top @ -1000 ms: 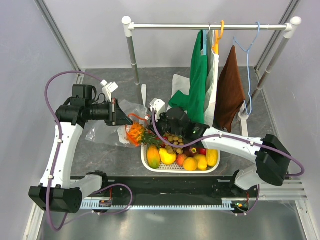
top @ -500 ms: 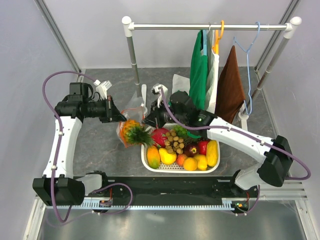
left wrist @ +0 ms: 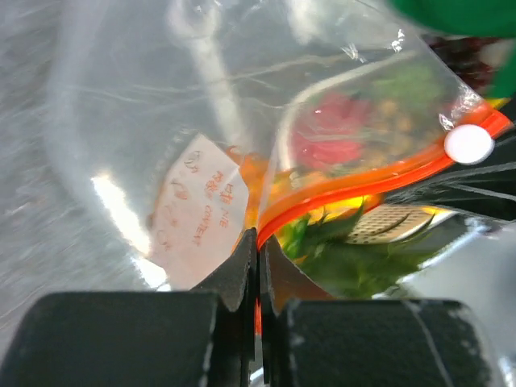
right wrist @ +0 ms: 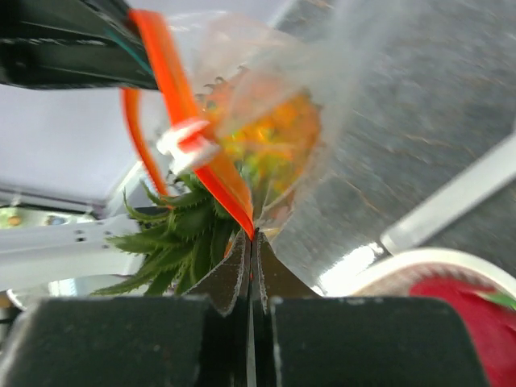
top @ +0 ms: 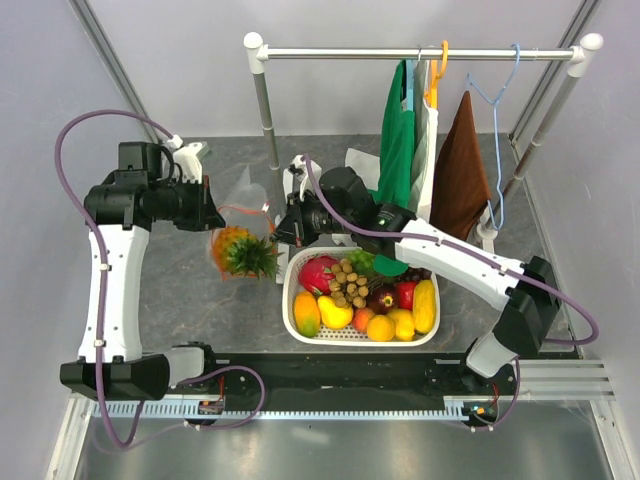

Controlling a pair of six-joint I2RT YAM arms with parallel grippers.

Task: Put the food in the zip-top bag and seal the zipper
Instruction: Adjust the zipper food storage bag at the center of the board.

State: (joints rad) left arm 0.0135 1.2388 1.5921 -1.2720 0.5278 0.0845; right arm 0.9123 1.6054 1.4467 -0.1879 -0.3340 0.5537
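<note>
The zip-top bag (top: 243, 195) hangs stretched between my two grippers, left of the basket. The orange pineapple (top: 238, 251) with its green crown hangs in the bag's lower part. My left gripper (top: 208, 212) is shut on the orange-red zipper (left wrist: 339, 193) at the bag's left end (left wrist: 258, 240). My right gripper (top: 283, 228) is shut on the zipper's other end (right wrist: 251, 234). The white slider tab (right wrist: 187, 139) sits on the strip and also shows in the left wrist view (left wrist: 469, 143). The white label (left wrist: 201, 211) faces the left wrist camera. Yellow lemon-like pieces (top: 402, 322) lie in the basket.
A white slotted basket (top: 291, 300) with several toy fruits stands at front centre, just right of the bag. A clothes rail (top: 420, 52) at the back carries a green cloth (top: 397, 150) and a brown cloth (top: 460, 180). Its left post (top: 266, 110) stands behind the bag.
Both grippers have moved left and back with the bag held between them. The pineapple has swung left with the bag, away from the basket's rim.
</note>
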